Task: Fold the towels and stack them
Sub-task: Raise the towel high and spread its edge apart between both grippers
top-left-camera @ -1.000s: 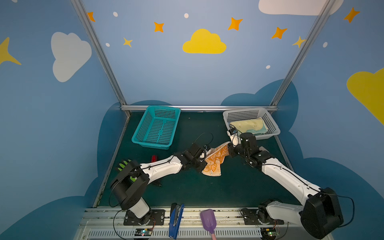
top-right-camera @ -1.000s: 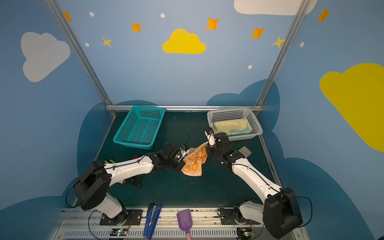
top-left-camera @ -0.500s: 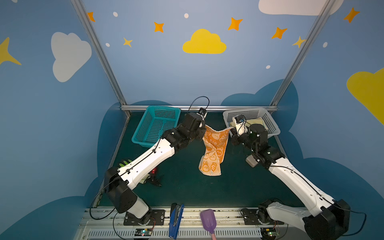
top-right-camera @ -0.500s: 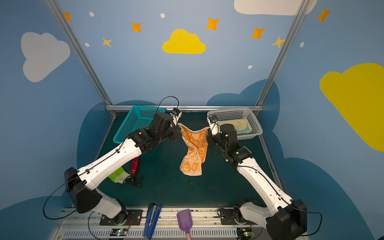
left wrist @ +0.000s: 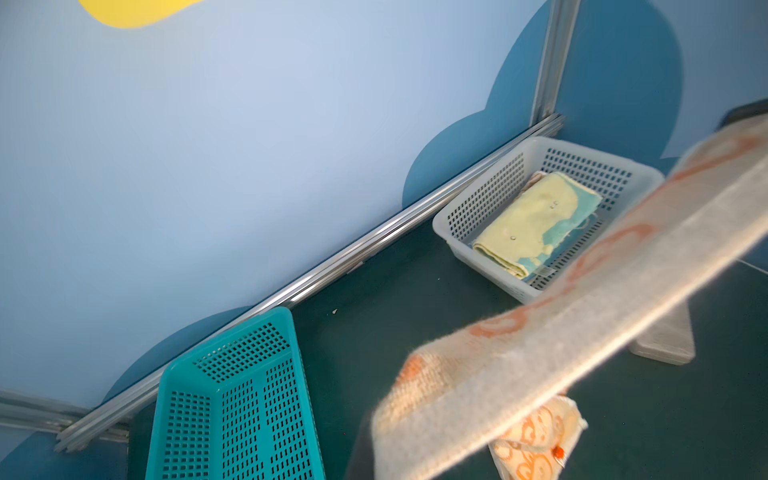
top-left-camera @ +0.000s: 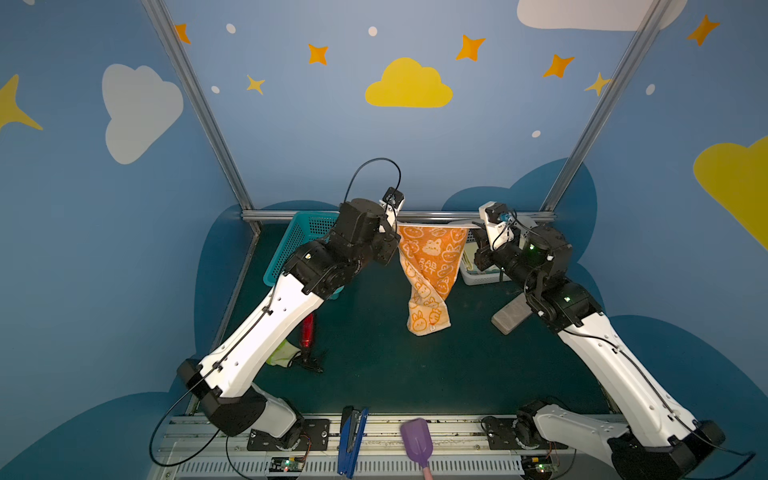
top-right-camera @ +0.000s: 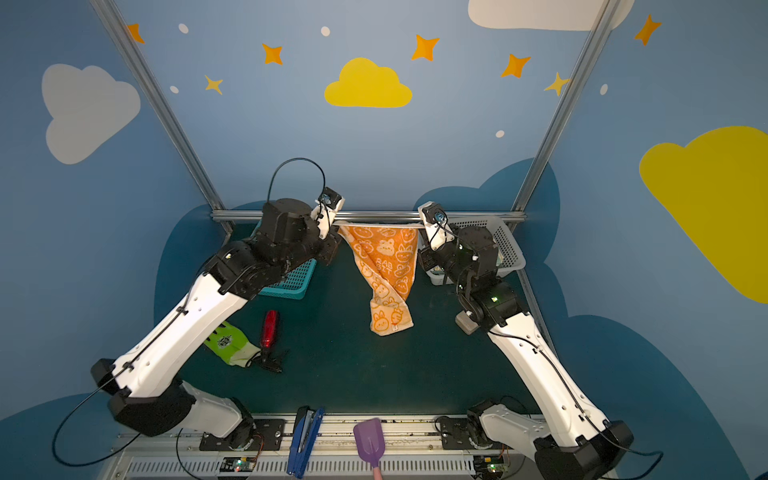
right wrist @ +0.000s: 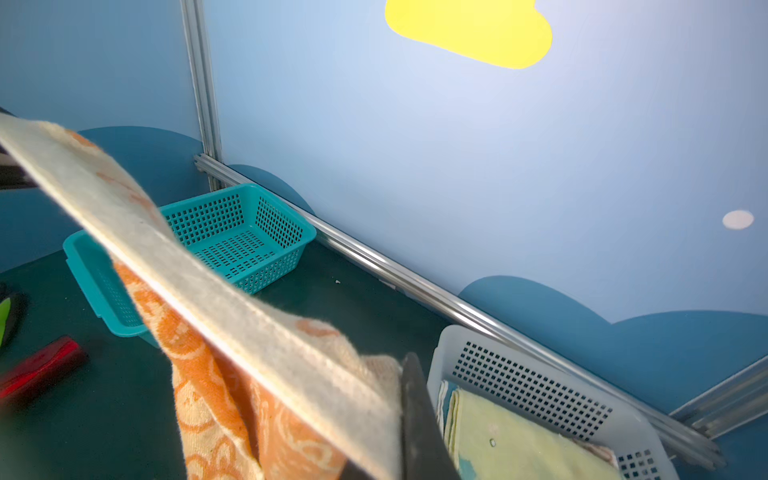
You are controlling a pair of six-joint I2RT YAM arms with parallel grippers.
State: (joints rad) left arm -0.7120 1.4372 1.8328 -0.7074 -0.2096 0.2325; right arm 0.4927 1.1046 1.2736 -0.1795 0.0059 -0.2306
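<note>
Our left fingers [top-left-camera: 391, 237] and right fingers [right wrist: 417, 415] each pinch a top corner of the orange towel [top-left-camera: 430, 266], stretched tight between them in the middle of the frame. Its lower part hangs twisted toward the table [top-left-camera: 374, 374]. If we lay it down like this, the twist could fold in crooked. A moment ago we held it lower and slacker.
</note>
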